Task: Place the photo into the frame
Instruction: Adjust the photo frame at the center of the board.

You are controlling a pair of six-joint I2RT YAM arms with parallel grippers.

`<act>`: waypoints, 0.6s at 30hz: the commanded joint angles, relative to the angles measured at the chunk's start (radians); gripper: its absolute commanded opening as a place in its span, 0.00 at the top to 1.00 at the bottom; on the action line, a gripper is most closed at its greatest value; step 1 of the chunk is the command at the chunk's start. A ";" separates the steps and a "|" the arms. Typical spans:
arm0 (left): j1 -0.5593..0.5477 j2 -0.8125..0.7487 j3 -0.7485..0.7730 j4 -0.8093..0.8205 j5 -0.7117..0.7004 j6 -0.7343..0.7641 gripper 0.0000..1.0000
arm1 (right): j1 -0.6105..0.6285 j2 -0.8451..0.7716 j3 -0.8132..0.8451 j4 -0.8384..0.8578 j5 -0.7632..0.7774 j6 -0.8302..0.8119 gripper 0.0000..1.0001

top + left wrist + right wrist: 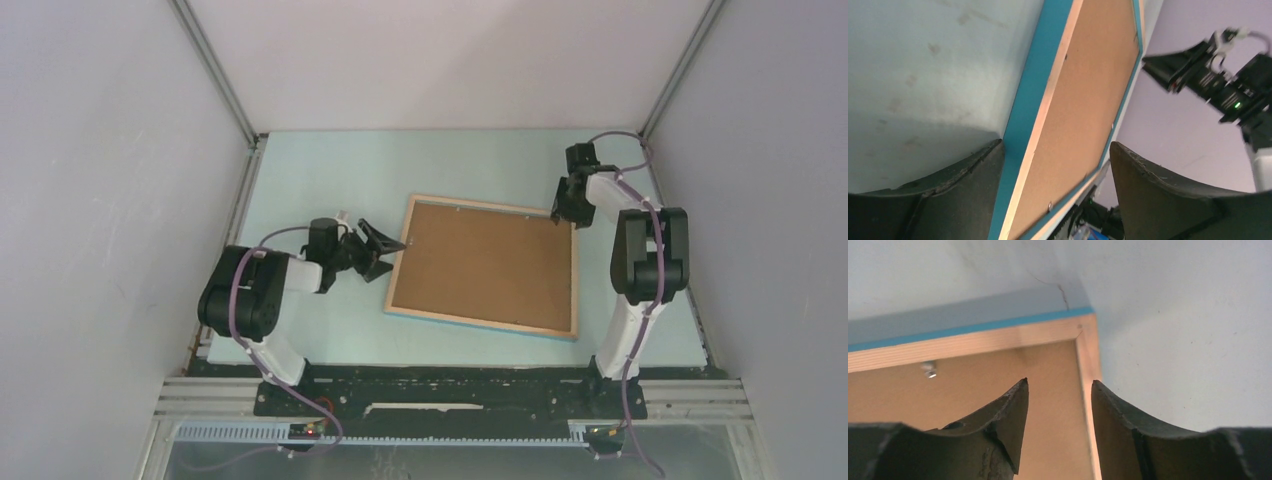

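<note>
The frame (480, 328) lies back up on the table, light wood rim with turquoise edges. A brown backing board (485, 265) fills it. The photo is hidden. My left gripper (385, 252) is open at the frame's left edge. In the left wrist view (1055, 144) the turquoise edge (1033, 90) and the board (1088, 90) run between its spread jaws. My right gripper (566, 212) is open over the frame's far right corner. In the right wrist view (1059, 381) one finger is over the board (1048, 430), the other over the table beyond the wood rim (973, 342).
The pale table surface (330, 170) is boxed in by white walls at the left, back and right. A black rail (440, 390) runs along the near edge by the arm bases. The right arm (1218, 82) shows in the left wrist view beyond the frame.
</note>
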State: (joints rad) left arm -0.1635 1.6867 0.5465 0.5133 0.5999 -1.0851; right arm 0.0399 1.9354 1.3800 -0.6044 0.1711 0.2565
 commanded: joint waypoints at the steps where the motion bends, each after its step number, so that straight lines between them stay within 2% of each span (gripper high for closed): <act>1: -0.049 -0.013 -0.033 0.005 0.122 -0.074 0.20 | 0.040 0.009 0.195 -0.130 0.055 -0.023 0.40; 4: -0.023 -0.047 -0.001 -0.118 0.119 -0.001 0.19 | 0.054 -0.041 0.244 -0.184 0.231 -0.032 0.32; 7: 0.010 -0.066 0.095 -0.284 0.088 0.121 0.19 | 0.098 -0.102 0.250 -0.200 0.250 -0.019 0.27; 9: 0.011 -0.057 0.184 -0.426 0.063 0.217 0.19 | 0.141 -0.136 0.228 -0.171 0.105 0.002 0.27; 12: 0.007 -0.013 0.264 -0.559 0.057 0.302 0.23 | 0.208 -0.181 0.136 -0.038 -0.237 0.104 0.30; 15: 0.004 0.053 0.275 -0.564 0.100 0.312 0.30 | 0.297 -0.155 0.081 0.149 -0.491 0.233 0.40; 18: -0.002 0.078 0.284 -0.564 0.096 0.328 0.32 | 0.377 -0.049 0.147 0.209 -0.609 0.295 0.51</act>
State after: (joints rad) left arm -0.1593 1.7153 0.8139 0.0509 0.6727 -0.8379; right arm 0.3302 1.7897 1.4857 -0.5587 -0.1383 0.4091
